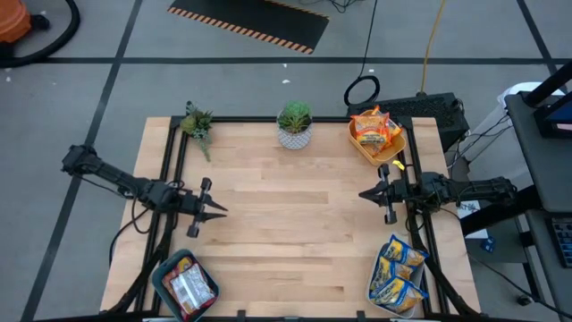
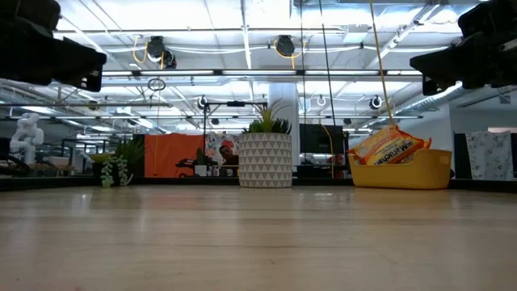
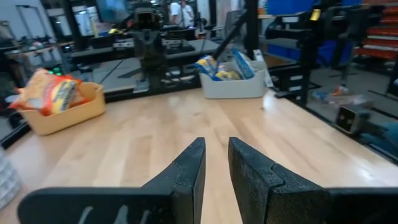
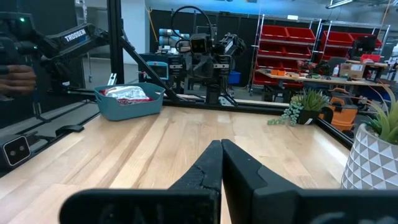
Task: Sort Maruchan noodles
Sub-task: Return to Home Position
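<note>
Packets (image 1: 375, 128) lie binned, orange beside the pot (image 1: 294, 136), others far from it; seemingly light, crinkly, slippery, best pinched edgewise. Over the desk (image 1: 286, 233), left hand (image 1: 219, 211) slightly parted, right hand (image 1: 364, 192) pressed together.

The red packets (image 4: 127, 93) cannot be counted, most being hidden by the wall of the teal bin (image 4: 132, 107) far ahead of the right tool (image 4: 221, 143). The orange packets (image 3: 53, 93) in the yellow bin (image 3: 65, 117), ahead of the left tool (image 3: 216, 142) and off to one side, are blurred, their print unreadable. The white planter (image 4: 373, 165) near the right tool is cut off by the picture's edge.
</note>
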Robot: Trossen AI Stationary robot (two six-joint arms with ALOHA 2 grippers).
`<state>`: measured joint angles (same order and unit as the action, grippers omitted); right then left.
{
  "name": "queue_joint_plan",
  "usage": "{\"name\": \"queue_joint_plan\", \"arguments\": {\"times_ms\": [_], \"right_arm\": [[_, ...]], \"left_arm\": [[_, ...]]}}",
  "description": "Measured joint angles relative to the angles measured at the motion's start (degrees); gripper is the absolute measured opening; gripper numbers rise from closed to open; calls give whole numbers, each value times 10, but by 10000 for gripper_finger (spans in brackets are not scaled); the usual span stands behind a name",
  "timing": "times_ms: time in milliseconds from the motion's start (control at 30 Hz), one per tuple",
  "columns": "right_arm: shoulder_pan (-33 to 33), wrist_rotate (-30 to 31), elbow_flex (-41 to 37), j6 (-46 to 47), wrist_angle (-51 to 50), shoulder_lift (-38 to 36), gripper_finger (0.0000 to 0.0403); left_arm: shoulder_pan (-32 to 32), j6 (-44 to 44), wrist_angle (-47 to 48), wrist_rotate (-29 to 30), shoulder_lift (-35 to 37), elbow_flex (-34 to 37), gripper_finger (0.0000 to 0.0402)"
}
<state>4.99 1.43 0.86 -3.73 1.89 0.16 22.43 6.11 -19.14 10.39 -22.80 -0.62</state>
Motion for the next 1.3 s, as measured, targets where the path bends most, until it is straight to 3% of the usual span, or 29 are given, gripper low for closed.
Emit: {"name": "queue_joint_plan", "arguments": {"times_ms": [133, 467, 933, 1300], "right_arm": [[0, 0, 0, 0, 0, 0, 0], [0, 0, 0, 0, 0, 0, 0], [0, 0, 0, 0, 0, 0, 0], [0, 0, 0, 0, 0, 0, 0]], "left_arm": [[-30, 0, -2, -6, 0, 0, 76], [-103, -2, -3, -90, 31, 0, 76], [-175, -18, 109, -69, 131, 0, 76], [-184, -5, 149, -79, 209, 0, 76]]}}
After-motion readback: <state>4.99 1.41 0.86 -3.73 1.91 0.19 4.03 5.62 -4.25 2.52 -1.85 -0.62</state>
